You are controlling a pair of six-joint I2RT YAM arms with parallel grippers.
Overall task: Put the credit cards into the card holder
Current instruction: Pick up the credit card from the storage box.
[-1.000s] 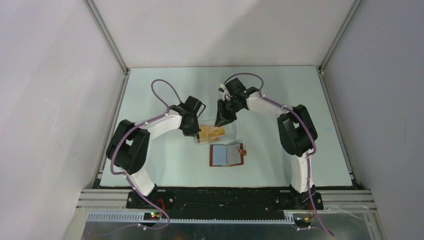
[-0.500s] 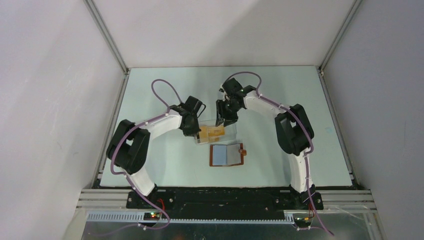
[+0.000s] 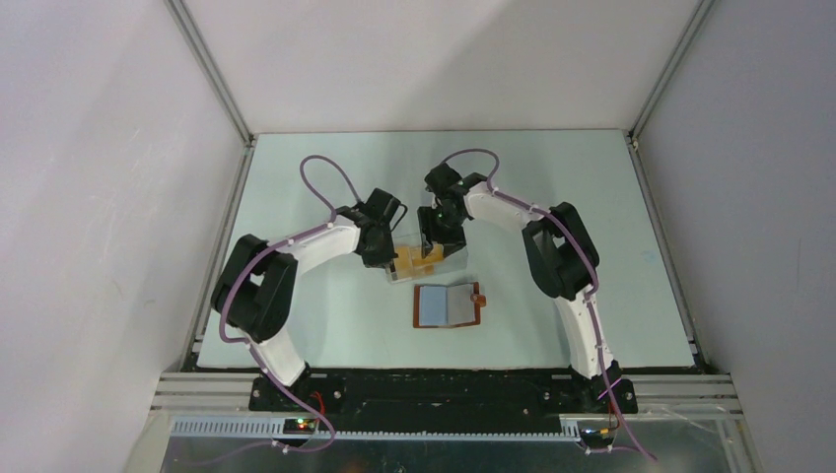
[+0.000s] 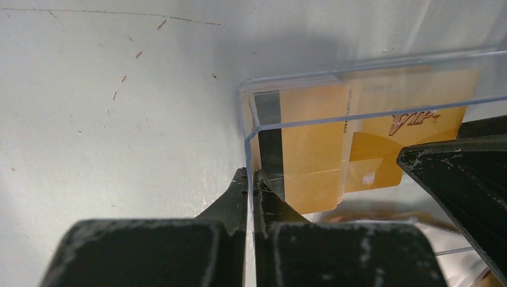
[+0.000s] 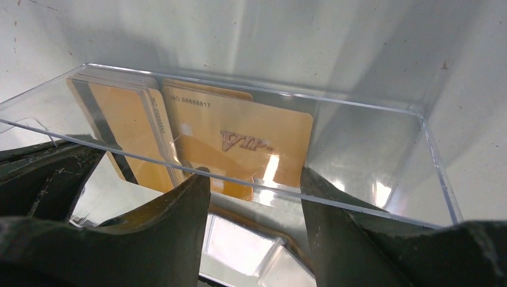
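Several orange-gold credit cards (image 3: 406,262) lie flat inside a clear plastic box (image 3: 454,259) at mid-table. In the right wrist view a "VIP" card (image 5: 251,140) faces me, and beside it are cards with a dark stripe (image 5: 122,122). My left gripper (image 4: 251,178) is shut on the box's left wall (image 4: 246,128). My right gripper (image 5: 254,192) hangs open over the box's near wall, its fingers (image 5: 185,209) straddling the VIP card's lower edge without touching it. The brown card holder (image 3: 449,305) lies open in front of the box, grey-blue pockets up.
The enclosure's grey walls and metal frame posts (image 3: 212,74) bound the pale table (image 3: 296,177). The right arm's finger (image 4: 460,173) shows at the right of the left wrist view, close to the box.
My right gripper has opened wider and moved left and down over the box, toward the cards. The left gripper, box and card holder have not moved.
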